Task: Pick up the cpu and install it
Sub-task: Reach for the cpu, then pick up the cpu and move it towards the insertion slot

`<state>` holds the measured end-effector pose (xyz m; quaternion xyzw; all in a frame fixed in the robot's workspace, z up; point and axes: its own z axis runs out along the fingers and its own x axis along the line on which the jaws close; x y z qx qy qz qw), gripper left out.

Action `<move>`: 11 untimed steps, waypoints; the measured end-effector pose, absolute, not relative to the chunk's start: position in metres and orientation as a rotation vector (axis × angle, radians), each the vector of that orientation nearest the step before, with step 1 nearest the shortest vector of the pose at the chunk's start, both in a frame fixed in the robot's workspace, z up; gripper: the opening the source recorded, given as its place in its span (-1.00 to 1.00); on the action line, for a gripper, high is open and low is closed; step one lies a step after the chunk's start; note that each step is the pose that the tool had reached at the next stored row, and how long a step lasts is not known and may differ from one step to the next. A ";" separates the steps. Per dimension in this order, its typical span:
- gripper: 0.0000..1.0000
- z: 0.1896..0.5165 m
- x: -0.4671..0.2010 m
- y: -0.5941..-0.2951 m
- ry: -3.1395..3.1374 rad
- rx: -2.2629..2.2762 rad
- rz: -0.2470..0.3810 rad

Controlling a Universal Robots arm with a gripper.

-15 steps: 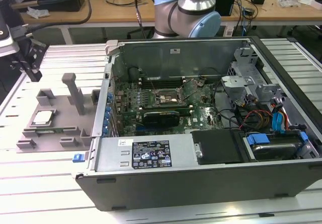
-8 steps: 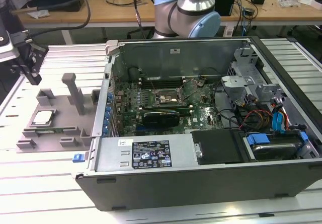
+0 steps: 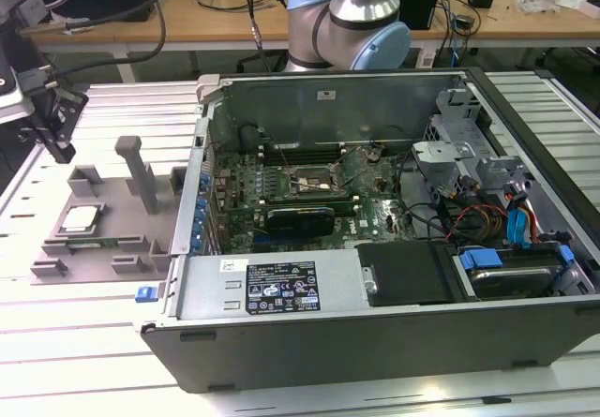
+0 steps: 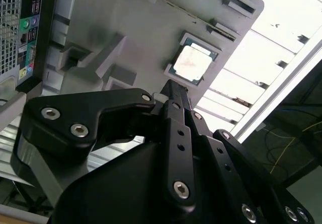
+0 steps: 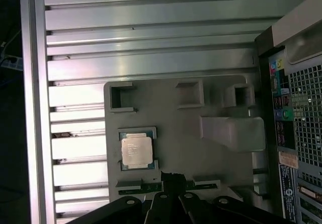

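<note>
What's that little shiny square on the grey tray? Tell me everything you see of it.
The cpu is a small flat square chip with a silver-grey metal top and thin darker rim. It lies flat, top up, in a square recess of the grey plastic tray, to the exterior view's left of the open computer case. Only the tray touches it; the black gripper hangs apart.

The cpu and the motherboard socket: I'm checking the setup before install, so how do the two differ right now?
The cpu lies outside the computer case, in a grey holder at the exterior view's left; the socket sits inside the case, on the motherboard. The cpu's top is pale silver; the socket is dark-framed. Both are squarish and lie flat.
</note>
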<state>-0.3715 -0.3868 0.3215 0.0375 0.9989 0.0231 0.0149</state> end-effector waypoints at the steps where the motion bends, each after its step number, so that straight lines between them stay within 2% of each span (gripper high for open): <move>1: -0.79 0.321 -0.372 -0.387 3.109 0.117 0.072; 11: -0.79 0.319 -0.374 -0.386 3.109 0.117 0.072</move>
